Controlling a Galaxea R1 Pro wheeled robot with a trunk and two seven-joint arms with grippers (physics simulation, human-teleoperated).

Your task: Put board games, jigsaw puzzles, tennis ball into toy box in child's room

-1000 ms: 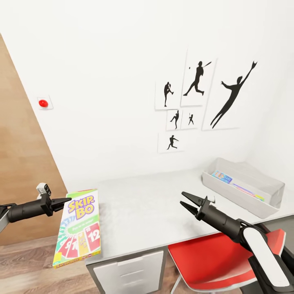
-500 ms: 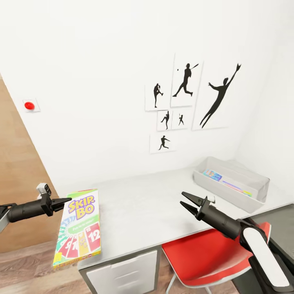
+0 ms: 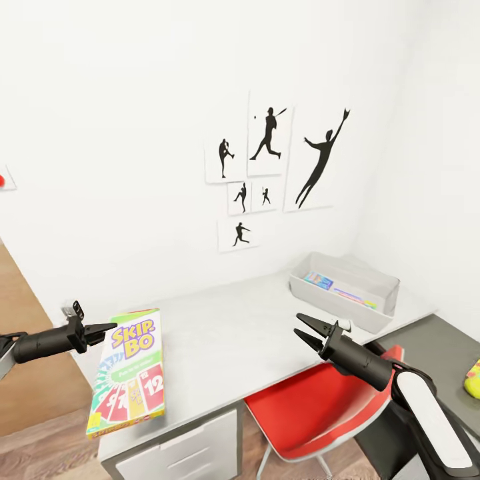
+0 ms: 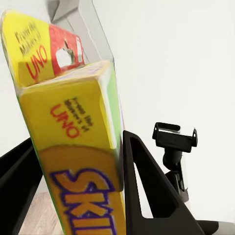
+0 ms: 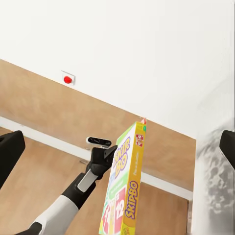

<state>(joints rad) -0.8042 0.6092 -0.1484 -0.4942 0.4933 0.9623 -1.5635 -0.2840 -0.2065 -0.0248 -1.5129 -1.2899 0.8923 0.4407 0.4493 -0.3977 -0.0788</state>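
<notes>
One of the board games, a yellow, red and green Skip-Bo box [image 3: 130, 373], hangs over the left end of the table [image 3: 227, 337] with my left gripper [image 3: 110, 327] shut on its left long edge, near the top. In the left wrist view the box [image 4: 78, 142] sits clamped between the black fingers [image 4: 147, 191]. My right gripper [image 3: 297, 324] hovers open and empty above the table's front edge. The light grey toy box [image 3: 337, 308] stands at the table's far right end against the wall, with colourful flat pieces [image 3: 320, 281] lying inside. The right wrist view looks back at the held box [image 5: 125, 196].
A red chair [image 3: 313, 407] is tucked under the table beneath my right arm. White drawers [image 3: 180, 453] sit below the left end. The dark grey corner section [image 3: 433, 340] runs along the right, with a yellow-green object [image 3: 475, 380] cut off at the picture's edge.
The whole view has swung to the right: wall pictures and toy box sit further left in the picture and the dark corner section has appeared. Both arms keep their pose, box still held.
</notes>
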